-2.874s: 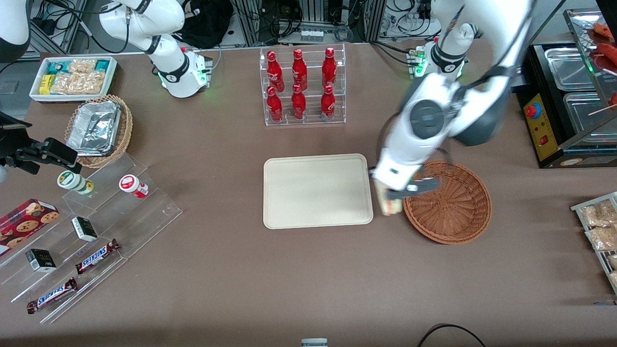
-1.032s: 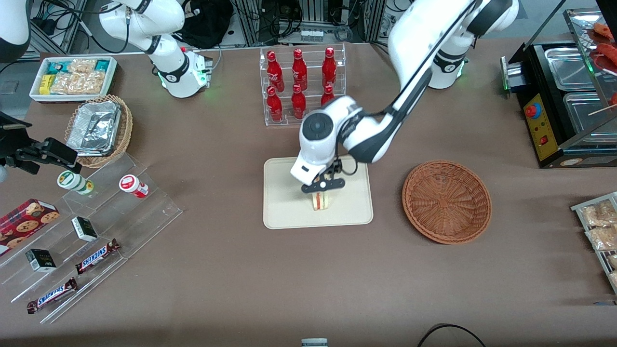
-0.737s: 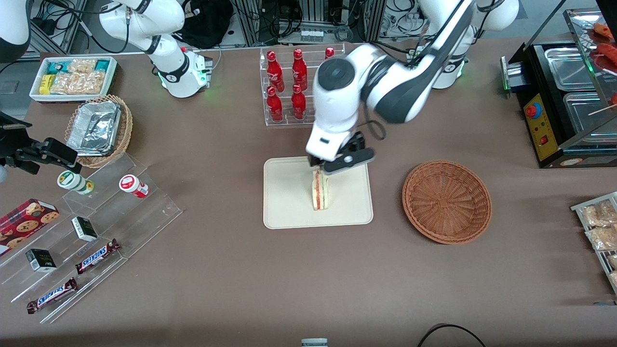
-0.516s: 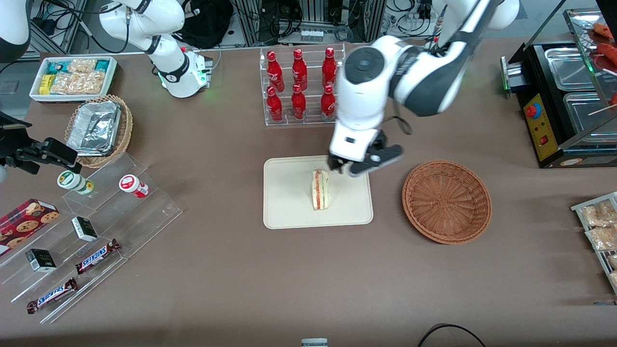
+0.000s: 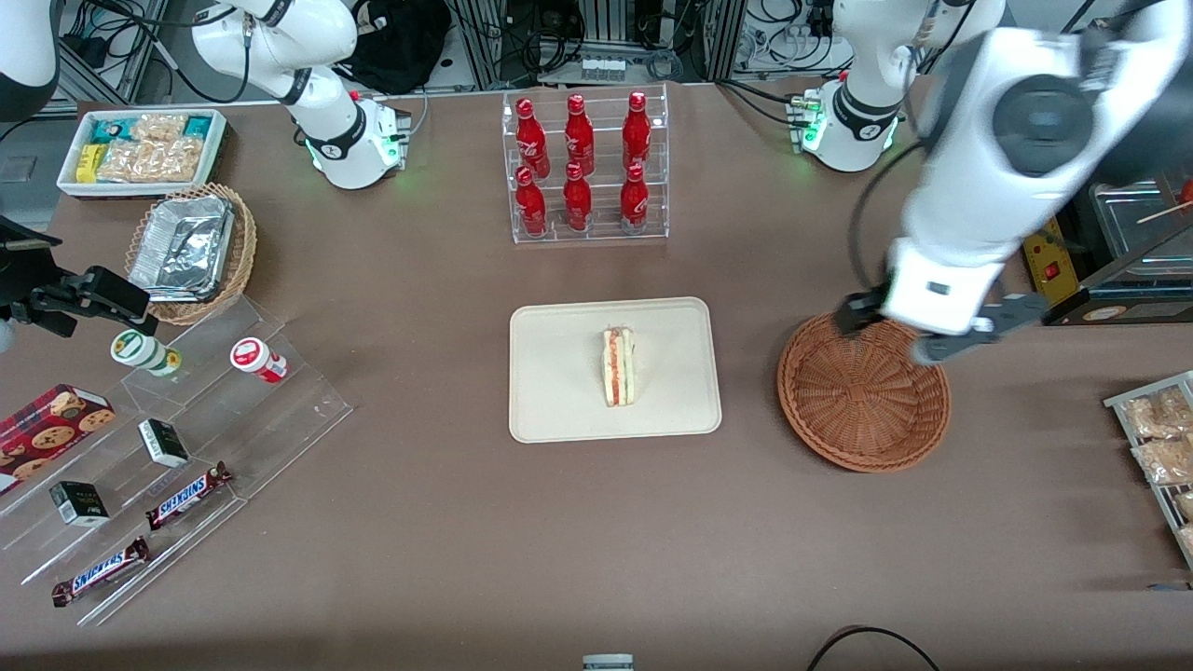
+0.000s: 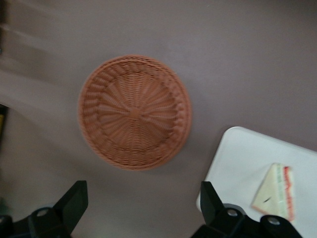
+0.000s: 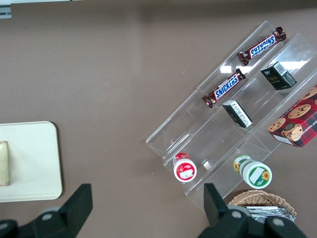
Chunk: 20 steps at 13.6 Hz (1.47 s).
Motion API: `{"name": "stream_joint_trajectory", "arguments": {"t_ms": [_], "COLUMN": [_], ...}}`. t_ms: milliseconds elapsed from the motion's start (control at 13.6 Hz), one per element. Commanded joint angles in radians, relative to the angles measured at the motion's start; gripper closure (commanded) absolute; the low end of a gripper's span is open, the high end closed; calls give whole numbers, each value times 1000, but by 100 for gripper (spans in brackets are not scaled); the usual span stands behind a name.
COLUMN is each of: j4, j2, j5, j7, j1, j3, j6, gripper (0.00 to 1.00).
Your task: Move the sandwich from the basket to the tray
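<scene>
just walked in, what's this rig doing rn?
Moving a sandwich from basket to tray, and that looks done. The sandwich lies on the cream tray, untouched. The wicker basket has nothing in it. The left arm's hand hovers open over the basket's rim, holding nothing.

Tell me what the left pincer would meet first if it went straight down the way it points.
Probably the basket: the open, empty left pincer hangs over its rim farthest from the front camera. Height is unclear; it might just touch bare table beside it.
</scene>
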Motion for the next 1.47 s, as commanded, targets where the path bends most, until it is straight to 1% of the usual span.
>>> {"name": "stream_joint_trajectory", "arguments": {"t_ms": [0, 147, 221, 442, 516, 589, 737, 884, 1105, 1400], "j4": [-36, -48, -74, -166, -166, -157, -121, -96, -94, -87], "j2": [-52, -69, -100, -181, -188, -185, -169, -155, -155, -155], "j5": [-15, -17, -18, -73, -98, -103, -101, -103, -87, -86], "j7": [182, 266, 306, 459, 507, 512, 521, 538, 616, 604], "j1": [81, 127, 141, 194, 193, 176, 141, 133, 132, 135], "j3": [-13, -13, -13, -12, 9, 39, 66, 68, 70, 71], "j6": [-40, -47, -49, -44, -50, -50, -49, -49, -35, -35], "gripper": [0, 0, 0, 0, 0, 0, 0, 0, 0, 0]}}
